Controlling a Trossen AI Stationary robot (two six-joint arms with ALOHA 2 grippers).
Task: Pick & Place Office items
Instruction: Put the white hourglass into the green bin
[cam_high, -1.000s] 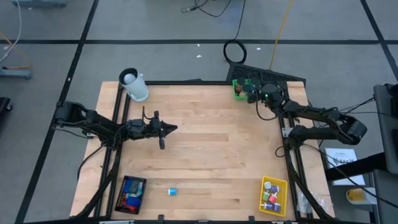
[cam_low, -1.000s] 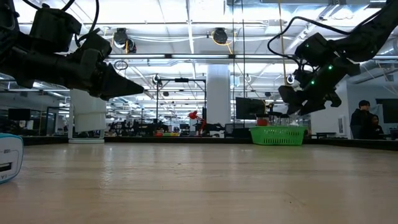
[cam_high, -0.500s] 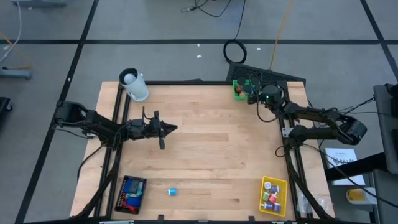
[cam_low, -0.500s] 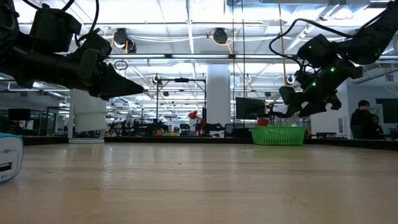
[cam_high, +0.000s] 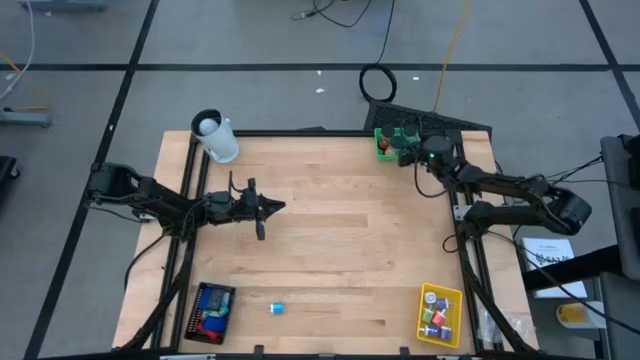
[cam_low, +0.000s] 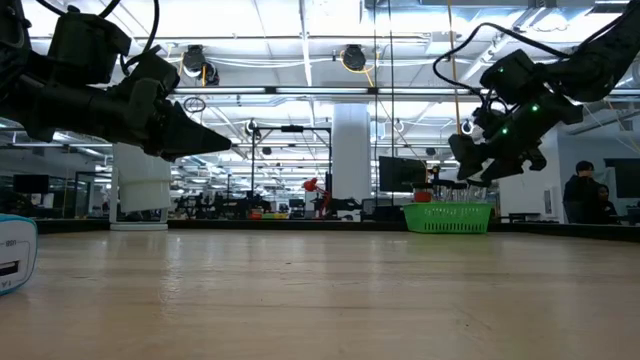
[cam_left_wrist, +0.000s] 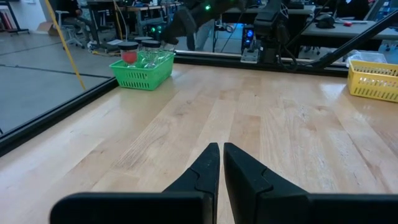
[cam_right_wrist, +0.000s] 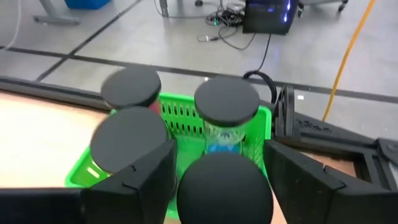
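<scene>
Four black-capped jars (cam_right_wrist: 224, 101) are packed upright in the green basket (cam_high: 383, 141) at the far right corner of the desk (cam_high: 330, 240), grouped there probably as sorted items. The right end effector (cam_high: 412, 150) is held just above them with its fingers spread wide on either side of the nearest cap, nothing gripped. A blue block (cam_high: 277, 308) is left at the near edge. The left end effector (cam_high: 270, 208) is parked mid-left, pinched shut and empty.

Two dark jointed arms trail black cables; the right hand (cam_low: 478, 165) carries green lights.
</scene>
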